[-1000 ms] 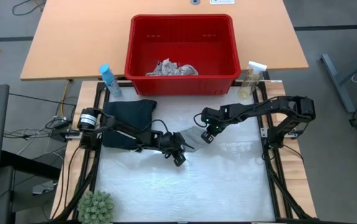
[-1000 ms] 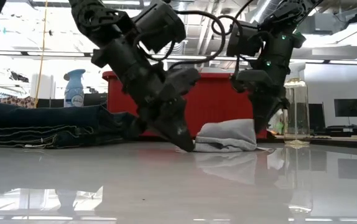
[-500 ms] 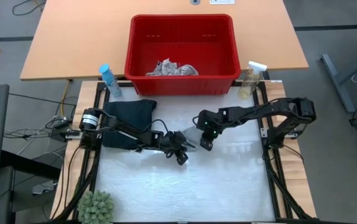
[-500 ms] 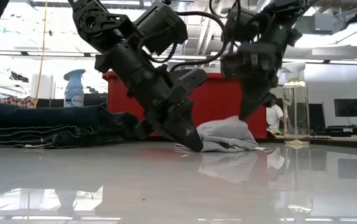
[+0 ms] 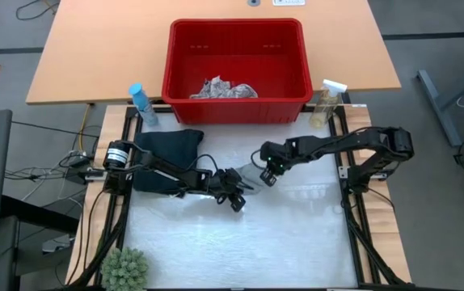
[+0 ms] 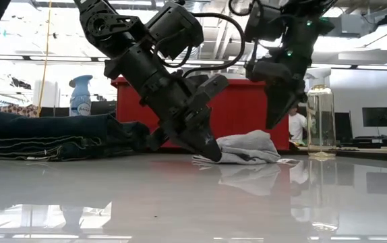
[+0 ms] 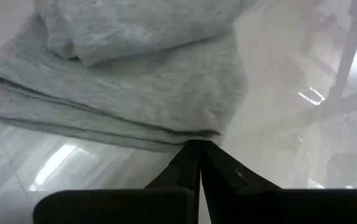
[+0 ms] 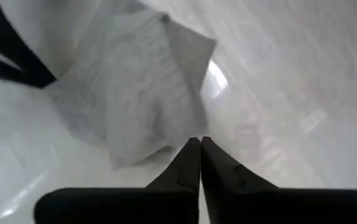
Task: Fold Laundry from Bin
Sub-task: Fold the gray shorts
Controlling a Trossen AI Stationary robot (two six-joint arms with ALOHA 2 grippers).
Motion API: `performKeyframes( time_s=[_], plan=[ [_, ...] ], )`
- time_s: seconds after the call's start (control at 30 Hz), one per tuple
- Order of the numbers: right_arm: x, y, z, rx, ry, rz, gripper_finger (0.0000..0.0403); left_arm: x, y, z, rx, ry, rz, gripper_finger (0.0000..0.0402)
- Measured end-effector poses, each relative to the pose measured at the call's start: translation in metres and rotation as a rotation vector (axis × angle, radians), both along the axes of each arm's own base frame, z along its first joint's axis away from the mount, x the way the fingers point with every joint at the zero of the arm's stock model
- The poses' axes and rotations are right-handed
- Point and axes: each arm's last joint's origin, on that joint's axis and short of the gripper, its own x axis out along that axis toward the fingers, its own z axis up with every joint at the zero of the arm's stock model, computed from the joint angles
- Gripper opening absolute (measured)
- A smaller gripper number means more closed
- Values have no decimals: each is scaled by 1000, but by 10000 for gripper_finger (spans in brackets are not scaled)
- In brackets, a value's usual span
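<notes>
High view: red plastic bin (image 5: 237, 61), sloped walls, holds crumpled leaf-print cloth (image 5: 223, 88). Dark trousers (image 5: 166, 159) folded on glossy white bench (image 5: 240, 242), left side.

Low view: left gripper (image 6: 207, 150) angled down, tips at soft grey cloth (image 6: 247, 147), a folded lump on the bench. Right gripper (image 6: 275, 120) hangs just above it.

Wrist views: left jaws pressed together at the cloth's edge; right jaws together too, gripping nothing.
</notes>
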Motion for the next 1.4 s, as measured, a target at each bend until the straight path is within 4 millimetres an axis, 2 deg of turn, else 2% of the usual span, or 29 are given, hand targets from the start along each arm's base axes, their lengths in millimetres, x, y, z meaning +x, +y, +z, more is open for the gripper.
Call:
performKeyframes(
  time_s=[0.13,0.3,0.43,0.57,0.83,0.93,1.17,1.4],
  plan=[
    [-2,-19,0,62,-24,-74,85,0,0,0,5,-2,6,0],
    [-5,-34,0,173,-44,-86,164,0,0,0,12,-1,0,0],
    [-7,-33,-3,199,-37,-100,224,0,1,0,19,-1,1,0],
    [-8,-29,-16,272,-80,-136,251,0,1,1,20,-2,3,0],
    [-4,-27,-22,305,-181,-137,248,1,1,2,14,-23,7,0],
    [-3,-27,-21,311,-190,-121,226,3,1,4,11,-51,8,0],
    [7,-18,-14,404,-304,51,157,3,1,5,26,-59,26,0],
    [9,-2,-16,336,-274,155,135,3,2,5,23,-60,34,0]
  ],
)
